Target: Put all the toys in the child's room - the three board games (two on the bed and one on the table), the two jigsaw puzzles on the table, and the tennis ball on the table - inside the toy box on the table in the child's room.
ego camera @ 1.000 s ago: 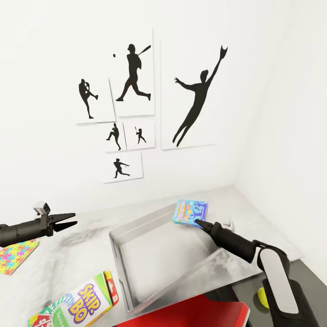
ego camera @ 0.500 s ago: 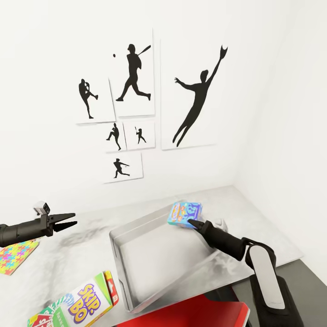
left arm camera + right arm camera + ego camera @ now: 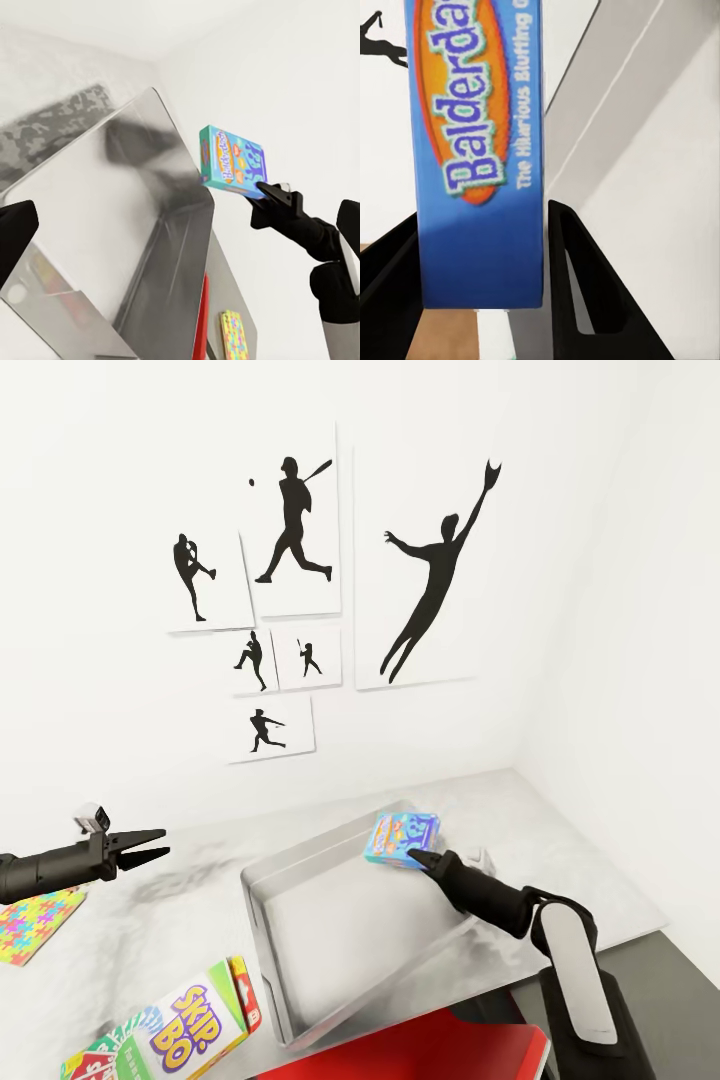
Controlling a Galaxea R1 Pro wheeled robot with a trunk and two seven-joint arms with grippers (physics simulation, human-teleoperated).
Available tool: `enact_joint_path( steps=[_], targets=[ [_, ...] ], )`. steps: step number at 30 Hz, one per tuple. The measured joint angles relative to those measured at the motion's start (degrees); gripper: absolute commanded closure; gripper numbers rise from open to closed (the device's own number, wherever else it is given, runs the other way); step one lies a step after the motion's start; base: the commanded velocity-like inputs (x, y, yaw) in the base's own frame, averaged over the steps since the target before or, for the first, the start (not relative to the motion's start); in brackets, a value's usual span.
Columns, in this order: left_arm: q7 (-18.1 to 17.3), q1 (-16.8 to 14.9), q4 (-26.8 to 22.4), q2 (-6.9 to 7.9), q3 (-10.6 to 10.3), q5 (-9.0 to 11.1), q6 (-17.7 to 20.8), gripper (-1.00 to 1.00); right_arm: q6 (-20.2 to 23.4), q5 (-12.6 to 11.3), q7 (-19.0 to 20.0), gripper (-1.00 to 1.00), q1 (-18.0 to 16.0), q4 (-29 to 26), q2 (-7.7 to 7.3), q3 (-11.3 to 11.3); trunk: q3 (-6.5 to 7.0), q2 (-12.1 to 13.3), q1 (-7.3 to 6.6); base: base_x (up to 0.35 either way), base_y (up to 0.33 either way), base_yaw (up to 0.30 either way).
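Toy box [image 3: 300, 920]: light grey, glossy, open-topped bin with low sloping walls, on the pale speckled table [image 3: 180, 920], centre of head view. Right tool [image 3: 412, 854] pinches a blue Balderdash game box [image 3: 402, 836] over the bin's far rim, at about 1 o'clock from the bin's middle. Right wrist view shows what the head view cannot: both black fingers [image 3: 577, 292] flat against the carton's sides, title lettering legible. Left tool [image 3: 160, 840] hangs above the table at 10 o'clock from the bin, fingers wide open, nothing between them. Beneath that arm lies a flat jigsaw puzzle [image 3: 30, 925], multicoloured interlocking pattern. Skip-Bo box [image 3: 190, 1025] leans at 7 o'clock, just beside the bin's near corner. Red slab [image 3: 420, 1050] at the near edge. Black silhouette pictures [image 3: 300, 590] on the white wall.
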Motion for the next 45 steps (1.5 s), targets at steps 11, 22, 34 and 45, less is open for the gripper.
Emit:
enact_joint_path(
  steps=[11, 22, 34, 45],
  targets=[
    [0.0, 0.0, 0.01, 0.0, 0.0, -0.01, 0.0, -1.0, -0.14, -11.62, -12.39, 1.0, 0.09, 0.0, 0.14, 3.29, 0.0, 0.0, 0.0, 0.0, 0.0, 0.0],
    [0.0, 0.01, 0.73, 0.02, 1.3, 0.02, 0.0, -1.0, -1.29, -20.92, -22.7, 1.0, 0.19, 0.0, 0.21, 3.76, 0.0, 0.0, 0.0, 0.0, 0.0, 0.0],
    [0.0, 0.01, 0.79, 0.0, 1.93, -0.02, 0.0, -1.0, -10.74, -27.94, -35.47, 1.0, -0.55, 0.02, 0.2, 3.81, 0.0, 0.0, 0.0, 0.0, 0.0, 0.0],
    [-0.06, 0.01, 0.8, 0.0, 2.01, 0.0, -0.01, -1.0, -18.71, -32.61, -42.46, 1.0, -1.49, 0.08, 0.34, 5.75, 0.01, 0.0, 0.0, 0.0, 0.0, 0.0]
  ],
)
